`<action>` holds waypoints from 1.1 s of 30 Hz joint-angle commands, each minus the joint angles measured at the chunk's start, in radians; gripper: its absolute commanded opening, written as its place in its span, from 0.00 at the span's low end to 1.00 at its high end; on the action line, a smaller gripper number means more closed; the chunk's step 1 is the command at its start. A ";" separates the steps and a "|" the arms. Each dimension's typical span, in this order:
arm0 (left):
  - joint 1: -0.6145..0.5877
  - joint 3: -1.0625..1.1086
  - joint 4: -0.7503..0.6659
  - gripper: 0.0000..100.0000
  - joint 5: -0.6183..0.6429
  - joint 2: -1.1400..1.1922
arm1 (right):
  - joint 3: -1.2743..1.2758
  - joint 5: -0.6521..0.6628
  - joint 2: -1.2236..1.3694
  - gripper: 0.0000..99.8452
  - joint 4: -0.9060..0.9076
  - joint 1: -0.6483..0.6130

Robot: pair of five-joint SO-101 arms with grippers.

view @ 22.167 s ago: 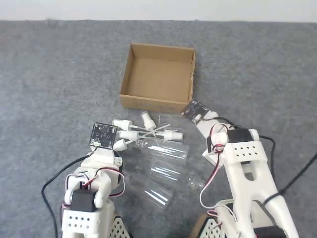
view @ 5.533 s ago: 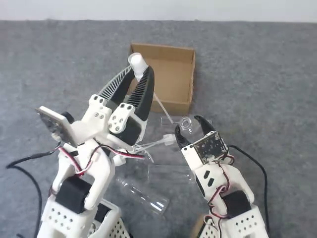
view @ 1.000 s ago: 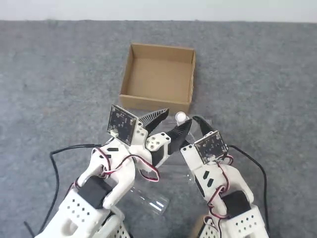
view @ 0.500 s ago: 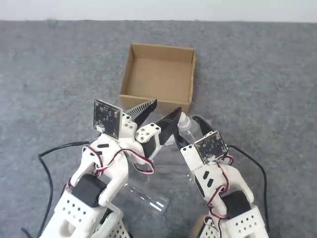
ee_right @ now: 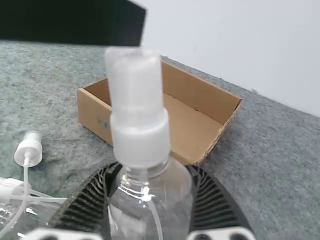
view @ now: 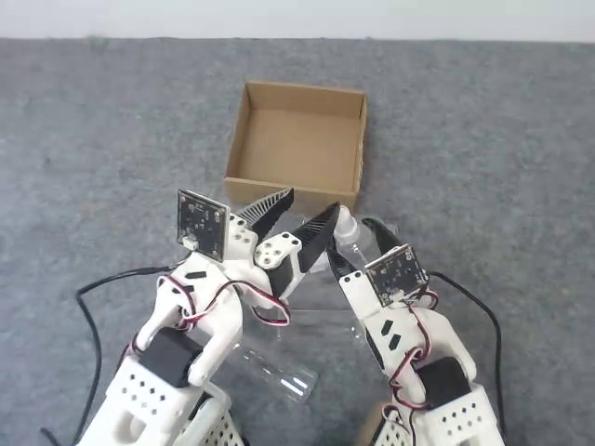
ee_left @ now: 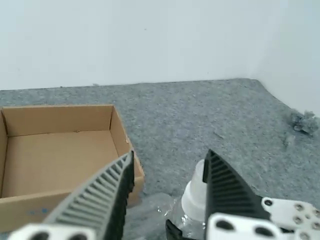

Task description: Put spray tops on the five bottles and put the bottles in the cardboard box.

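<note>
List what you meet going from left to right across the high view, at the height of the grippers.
A black cable, left arm's circuit board, left gripper, spray top, right arm's circuit board.

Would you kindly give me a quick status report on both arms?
Right pincer shut on bottle, spray top on. Left pincer open beside the top. Cardboard box just beyond.

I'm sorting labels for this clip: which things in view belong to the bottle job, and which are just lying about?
Job: cardboard box; bottle with spray top on, held by right gripper; open left gripper beside it; loose spray top; spare bottle lying flat.
Lying about: black cable; fluff; grey carpet.
</note>
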 commanded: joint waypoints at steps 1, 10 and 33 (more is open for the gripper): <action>-0.002 0.002 -0.037 0.21 0.009 -0.006 | 0.000 -0.011 -0.018 0.01 -0.016 0.041; -0.002 0.007 -0.037 0.21 0.009 -0.006 | -0.008 -0.012 -0.018 0.01 -0.015 0.038; -0.009 -0.077 -0.018 0.18 0.008 -0.017 | 0.003 -0.011 -0.019 0.01 -0.012 0.045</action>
